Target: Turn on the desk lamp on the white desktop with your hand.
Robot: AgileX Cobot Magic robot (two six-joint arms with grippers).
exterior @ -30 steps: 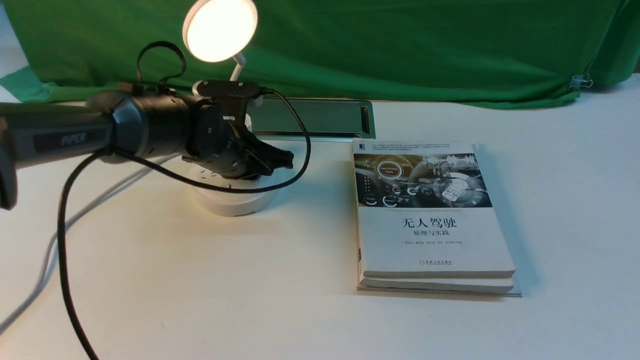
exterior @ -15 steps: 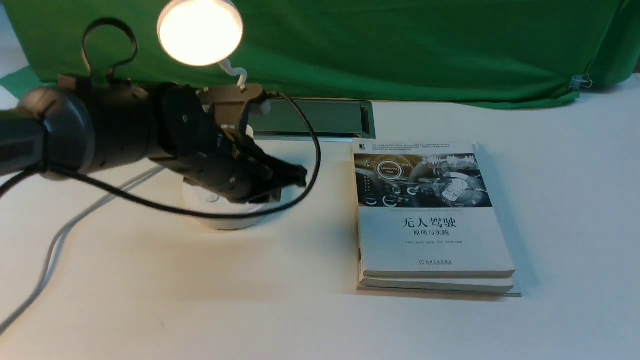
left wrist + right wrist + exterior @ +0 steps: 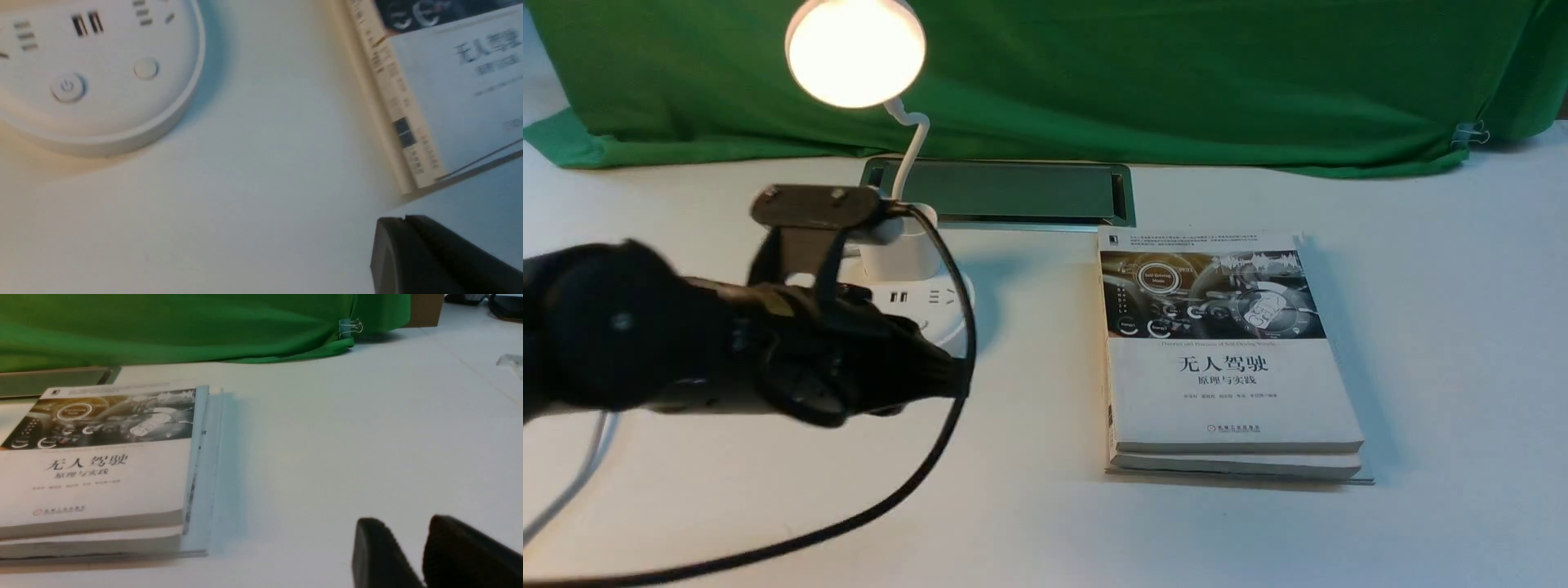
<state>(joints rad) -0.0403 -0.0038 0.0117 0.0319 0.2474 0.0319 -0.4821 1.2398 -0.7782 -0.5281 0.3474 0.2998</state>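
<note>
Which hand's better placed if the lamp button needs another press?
Left. The left hand hangs beside the lamp base, buttons in its wrist view; the right hand sits beyond the books.

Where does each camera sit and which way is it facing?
Front: on the robot's side, between the arms, facing forward over the desk to the green cloth; lit lamp, books; left end effector shows.
Left wrist: on the left arm, looking down at the lamp base and desk; left end effector's shut tips show.
Right wrist: low over the desk, facing books and green cloth; right end effector shows, tips slightly apart.
Shared: books in all three.
</note>
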